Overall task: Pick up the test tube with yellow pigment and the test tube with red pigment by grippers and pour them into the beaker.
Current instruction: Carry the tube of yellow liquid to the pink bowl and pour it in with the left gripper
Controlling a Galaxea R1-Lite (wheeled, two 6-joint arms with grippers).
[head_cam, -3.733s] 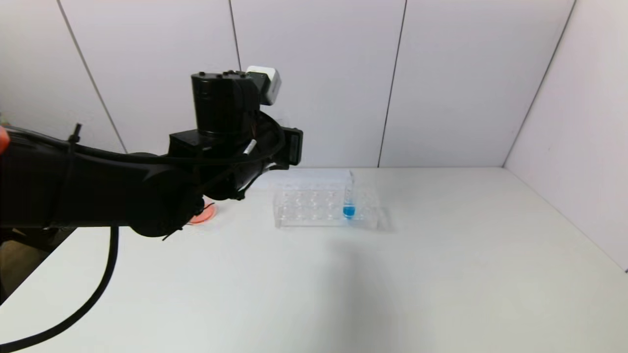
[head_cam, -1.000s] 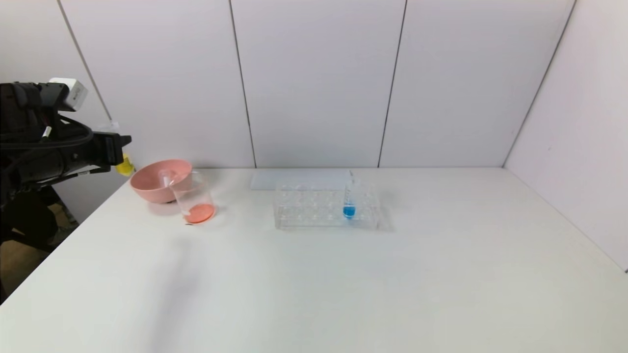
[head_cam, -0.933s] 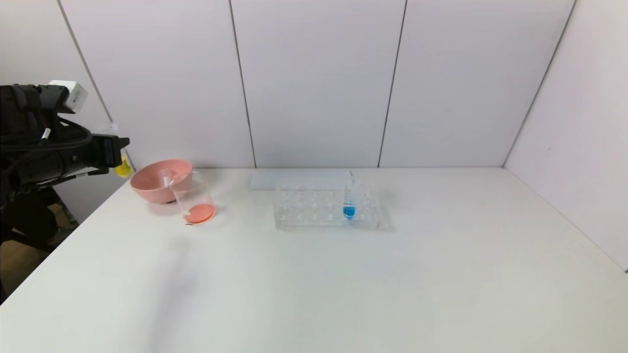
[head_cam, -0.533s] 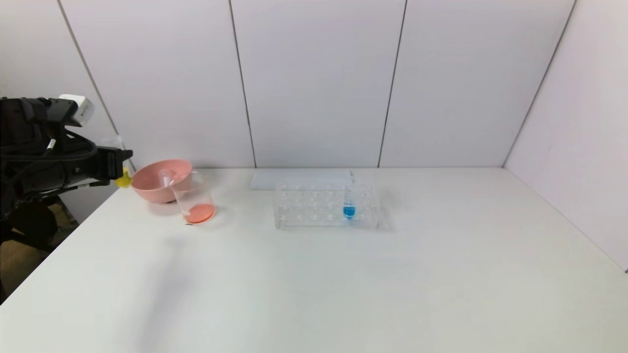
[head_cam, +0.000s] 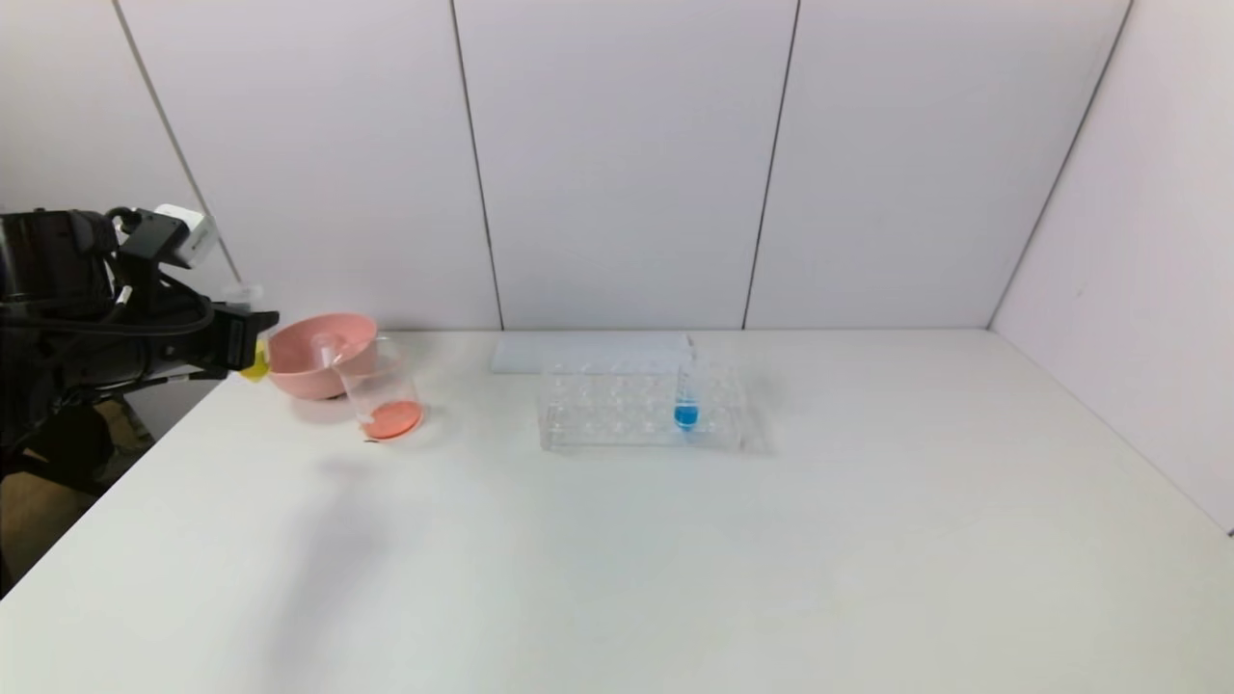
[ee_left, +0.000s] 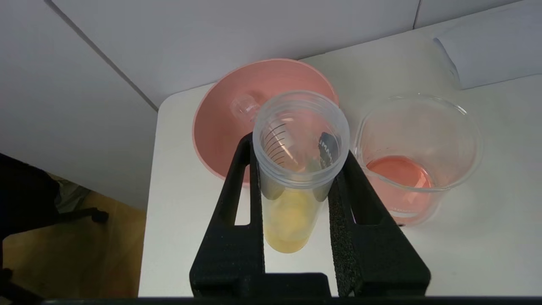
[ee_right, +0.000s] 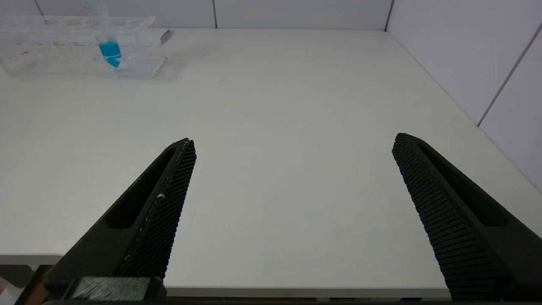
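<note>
White bench [head_cam: 675, 559], pale panelled walls. Left gripper [ee_left: 296, 169], far left beside pink bowl [head_cam: 299, 371] and beaker [head_cam: 381, 390], jaws clamping the yellow-pigment tube [ee_left: 292, 186]. Right gripper [ee_right: 292, 190] jaws wide.

Pink bowl [head_cam: 307, 364], yellow-tipped test tube [ee_left: 292, 199], black end effector [ee_left: 296, 165]

A bowl [head_cam: 318, 361] sits at the table's [head_cam: 617, 540] far left, a beaker [head_cam: 381, 390] just right of it, a rack [head_cam: 641, 410] farther right.
</note>
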